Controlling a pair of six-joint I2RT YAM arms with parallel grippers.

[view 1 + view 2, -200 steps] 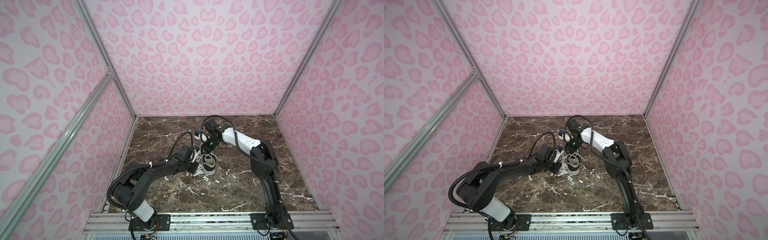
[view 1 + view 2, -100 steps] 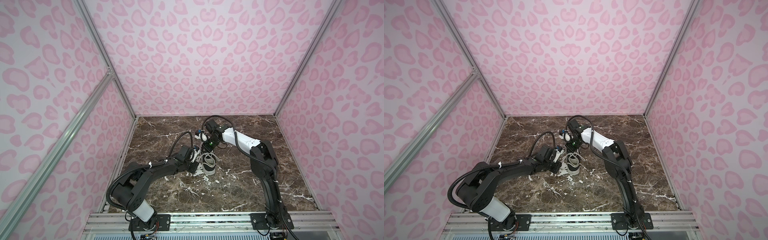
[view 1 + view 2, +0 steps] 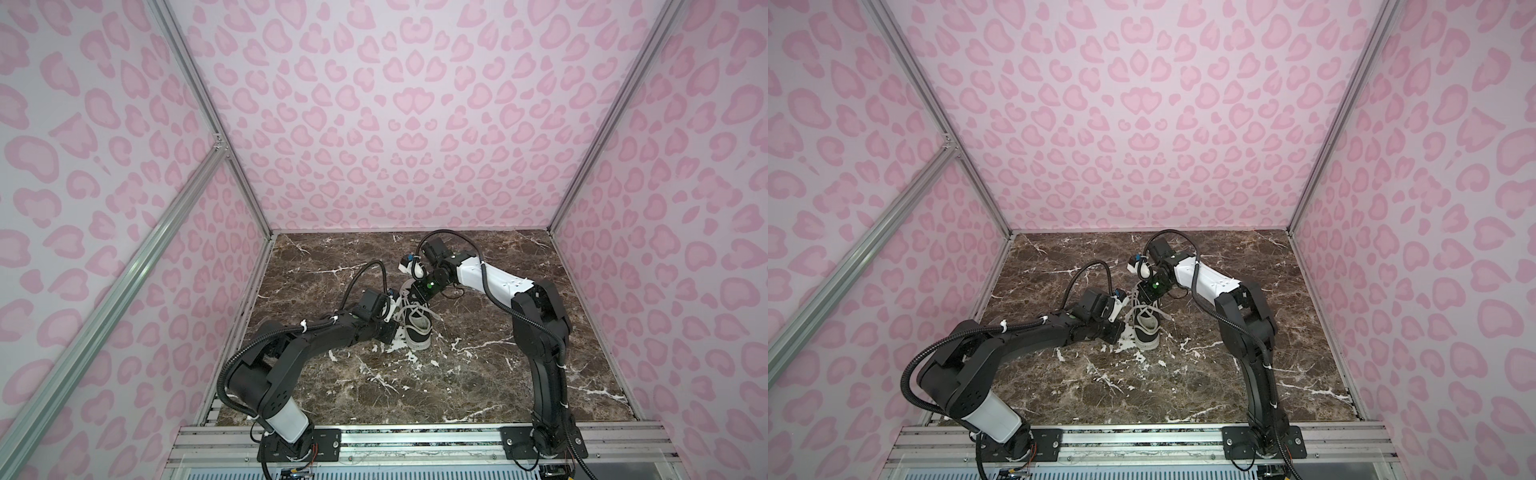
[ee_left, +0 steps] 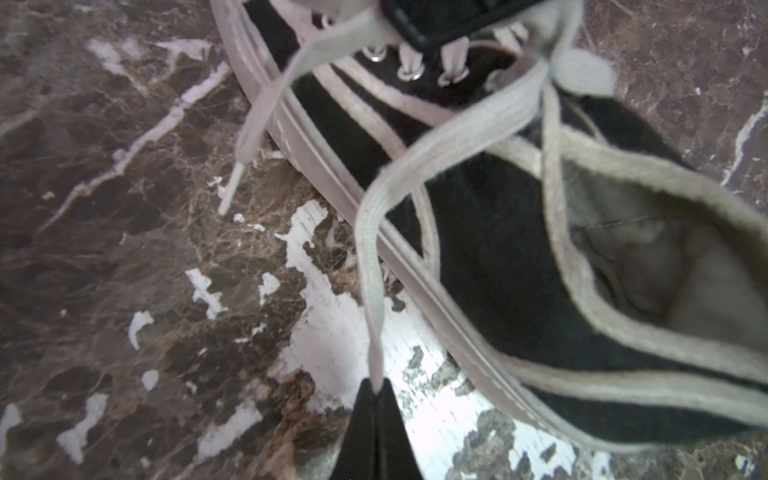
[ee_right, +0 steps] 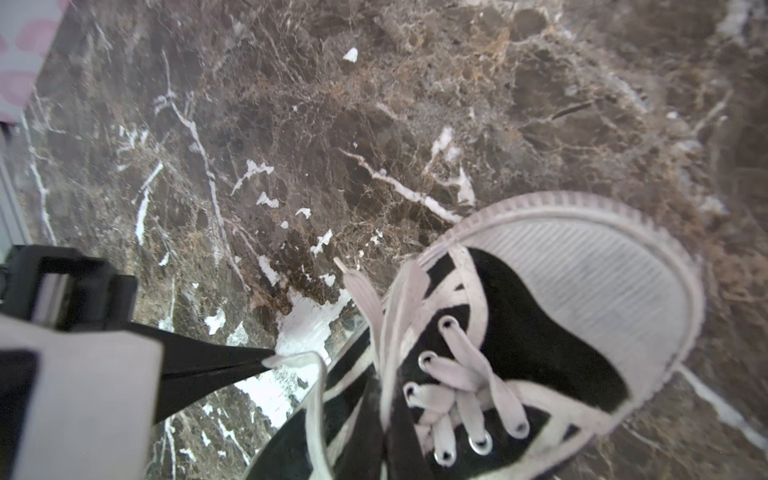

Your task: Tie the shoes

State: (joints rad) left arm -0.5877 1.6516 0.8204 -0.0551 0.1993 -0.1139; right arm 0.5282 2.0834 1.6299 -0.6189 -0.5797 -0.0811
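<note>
Black sneaker [image 3: 1147, 330] w/ white toe cap is seen approx. mid-surface [image 3: 1204, 374], toe pointed away from the cam. Off-white laces [image 3: 1142, 306] are spread loose over it. Left gripper [image 3: 1120, 329] is set at its left side. Right gripper [image 3: 1147, 296] is held over the lacing.

The sneaker [image 3: 418, 328] sits on the worktop [image 3: 478, 374], right about the middle, toe toward the far edge and heel toward the near edge. The left gripper [image 4: 376, 388] is just beside its left flank, low over the worktop, and one of the laces [image 4: 457, 133] runs from the eyelets across the collar and down into its tips. The right gripper [image 3: 418, 299] hangs over the lacing from the far side. On the left flank a loose lace end touches the worktop beside the sole.
</note>
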